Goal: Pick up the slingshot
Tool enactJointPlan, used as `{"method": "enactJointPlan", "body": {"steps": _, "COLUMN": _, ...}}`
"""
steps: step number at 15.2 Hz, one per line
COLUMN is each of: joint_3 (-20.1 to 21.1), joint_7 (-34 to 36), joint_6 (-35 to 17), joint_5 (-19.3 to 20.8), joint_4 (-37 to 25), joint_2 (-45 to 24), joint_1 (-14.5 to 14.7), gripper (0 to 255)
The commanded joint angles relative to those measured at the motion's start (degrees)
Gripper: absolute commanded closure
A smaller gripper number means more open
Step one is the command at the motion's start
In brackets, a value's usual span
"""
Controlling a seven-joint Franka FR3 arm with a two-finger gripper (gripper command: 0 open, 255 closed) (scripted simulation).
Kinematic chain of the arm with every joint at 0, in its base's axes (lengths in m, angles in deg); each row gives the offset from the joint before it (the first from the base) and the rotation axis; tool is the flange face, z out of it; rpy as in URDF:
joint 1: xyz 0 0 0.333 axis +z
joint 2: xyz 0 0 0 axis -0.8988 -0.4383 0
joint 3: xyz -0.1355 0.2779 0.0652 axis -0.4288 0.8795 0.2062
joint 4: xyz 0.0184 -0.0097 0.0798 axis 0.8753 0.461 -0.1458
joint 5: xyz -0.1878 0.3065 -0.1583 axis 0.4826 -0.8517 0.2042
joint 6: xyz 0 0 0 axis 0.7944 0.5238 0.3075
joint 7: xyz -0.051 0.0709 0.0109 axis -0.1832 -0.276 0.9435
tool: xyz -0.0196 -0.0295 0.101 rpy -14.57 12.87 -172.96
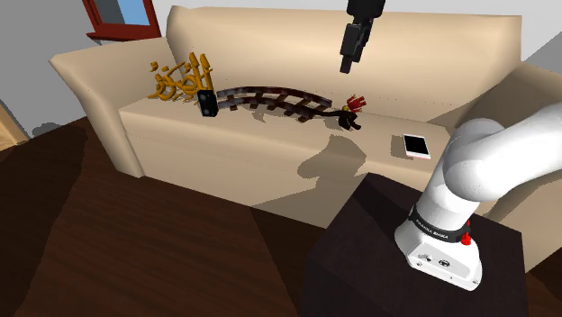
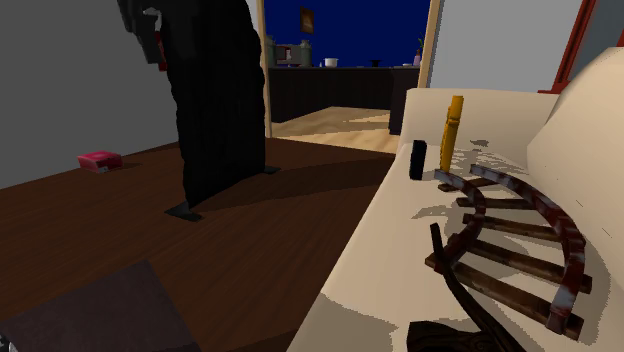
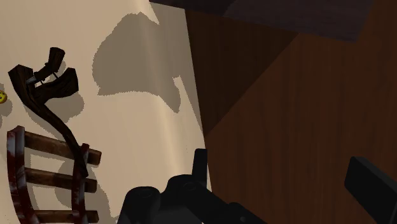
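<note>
Clear air above slingshot; curved track abuts one side.

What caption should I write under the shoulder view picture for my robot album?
Black fingers hang open over the beige sofa, with the slingshot lying by a curved toy track.

The arm is glossy white, its links thick and rounded. A black band with tiny white lettering rings the lowest link, a small red knob beside it. The white base flange carries small dark holes. The gripper is all black — blocky body, flat squared fingers.
</note>
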Motion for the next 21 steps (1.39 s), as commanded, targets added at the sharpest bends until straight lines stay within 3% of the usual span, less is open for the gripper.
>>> {"method": "enactJointPlan", "body": {"steps": 1, "joint_3": 0.0, "joint_7": 0.0, "joint_6": 0.0, "joint_5": 0.0, "joint_4": 0.0, "joint_2": 0.0, "joint_1": 0.0, "gripper": 0}}
{"method": "enactJointPlan", "body": {"steps": 11, "joint_3": -12.63, "joint_7": -14.2, "joint_6": -12.44, "joint_5": 5.52, "joint_4": 5.49, "joint_2": -6.01, "joint_1": -2.32, "gripper": 0}}
{"method": "enactJointPlan", "body": {"steps": 21, "joint_3": -25.65, "joint_7": -29.42, "joint_6": -25.08, "joint_5": 6.09, "joint_4": 2.82, "joint_2": -20.62, "joint_1": -2.55, "gripper": 0}}
